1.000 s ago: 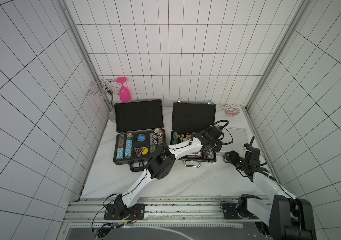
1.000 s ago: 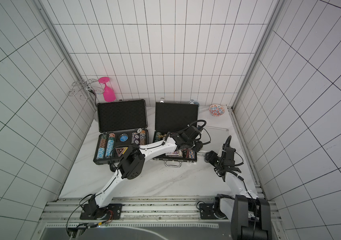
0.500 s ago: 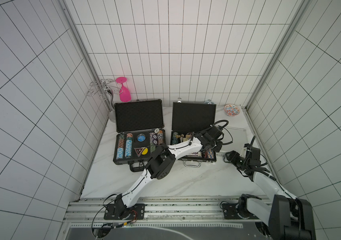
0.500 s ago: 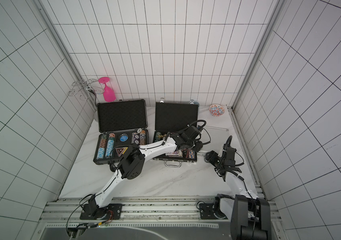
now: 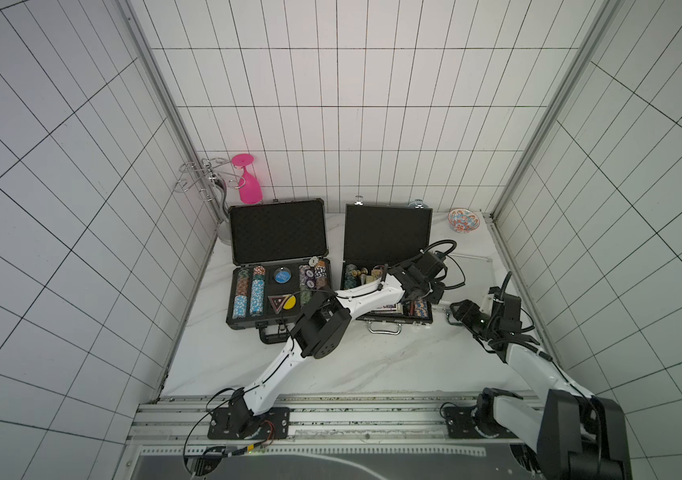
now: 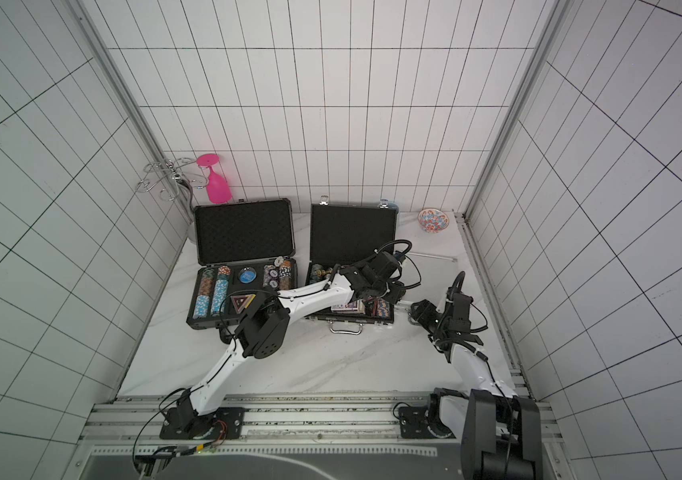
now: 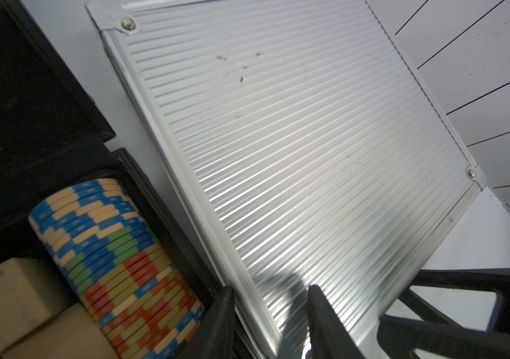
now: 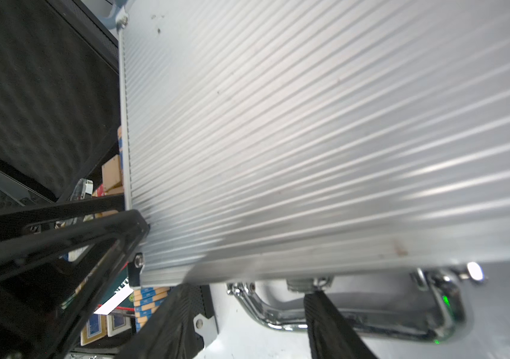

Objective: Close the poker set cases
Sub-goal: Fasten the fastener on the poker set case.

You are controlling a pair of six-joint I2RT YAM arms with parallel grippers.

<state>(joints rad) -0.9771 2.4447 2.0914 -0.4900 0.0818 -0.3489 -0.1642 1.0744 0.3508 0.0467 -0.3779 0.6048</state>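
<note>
Large dark-grey case (image 5: 279,232), tabletop (image 5: 372,365) ten o'clock: lid upright, chips (image 5: 248,291) showing. Medium black case (image 5: 387,232), twelve o'clock: lid upright, left arm reaching across its tray. Small silver case (image 7: 294,149), two o'clock: lid down or nearly; left claw (image 7: 269,287) fingers apart astride its nine o'clock edge, right claw (image 8: 247,290) fingers apart flanking the front latch above the chrome handle (image 8: 340,323).

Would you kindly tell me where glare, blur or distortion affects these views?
Left wrist view: a bright sheen crosses the silver case; the chips stay sharp. Right wrist view: its ribbing is blurred soft, and the chrome handle glints. In both top views: even light, wide-angle perspective splaying the wall tiles.
</note>
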